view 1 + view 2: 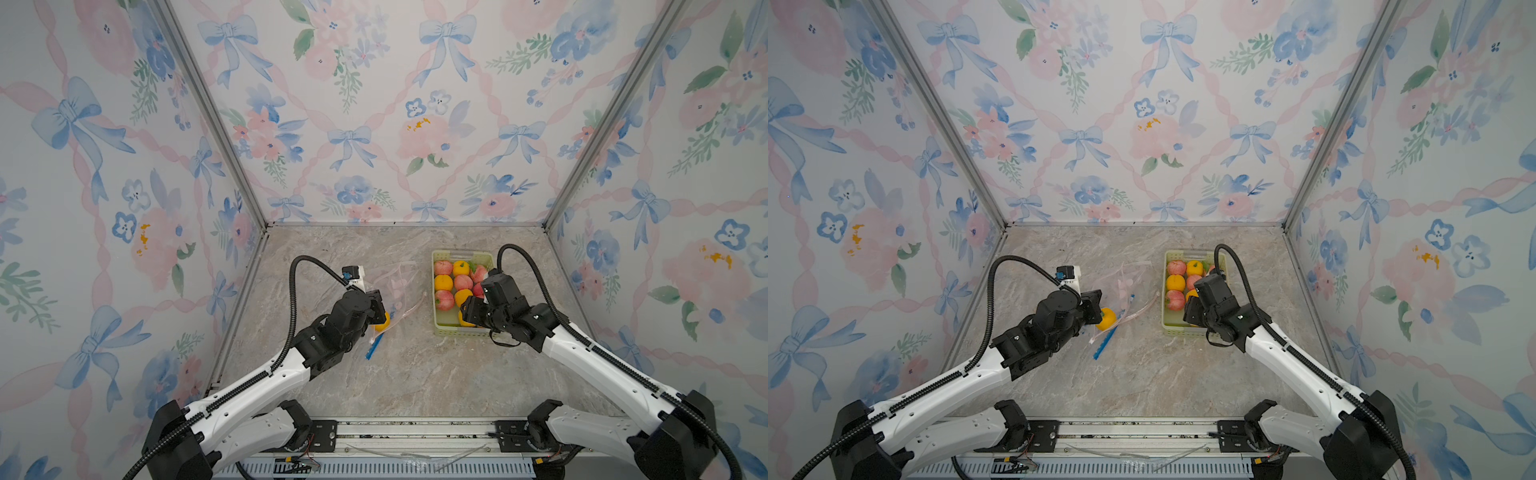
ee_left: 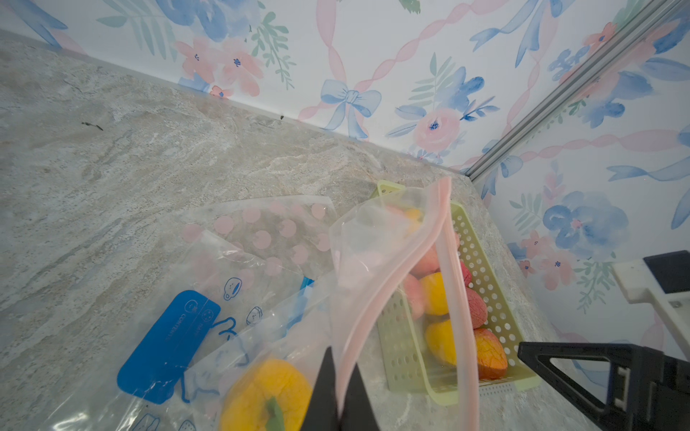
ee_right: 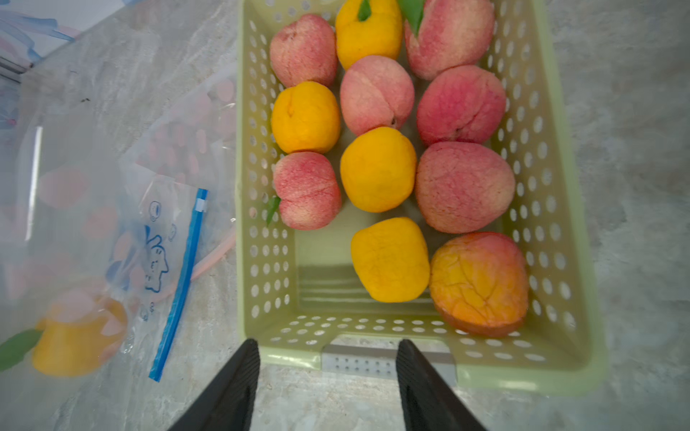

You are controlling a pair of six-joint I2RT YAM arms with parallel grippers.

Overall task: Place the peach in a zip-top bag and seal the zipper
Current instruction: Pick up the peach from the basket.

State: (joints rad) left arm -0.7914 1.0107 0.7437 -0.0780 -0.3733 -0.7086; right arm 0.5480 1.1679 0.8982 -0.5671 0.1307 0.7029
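In basket (image 3: 552,186): peaches (image 3: 377,95), loose, none picked.
Bag (image 2: 373,261): rim held up near basket, mouth looks open.
Left gripper (image 2: 338,395): clenched on bag rim.
Right gripper (image 3: 328,347): spread, empty, at basket's edge.
Tip: take an outer peach, hold mouth wide.

A pale green perforated basket (image 3: 261,239) is seen parked on the marbled surface (image 3: 634,149), packed with pink peaches (image 3: 377,95) and yellow ones (image 3: 378,169), plus an orange-red peach (image 3: 479,283) tucked into the corner nearest the right pincer (image 3: 328,347). That pincer is spread wide just outside the basket wall, nothing held. Beside the basket, clear bags (image 3: 149,231) are piled up, a blue zipper strip (image 3: 183,276) is laid across one, and a yellow peach (image 3: 80,336) can be made out, kinda blurry, through the plastic.
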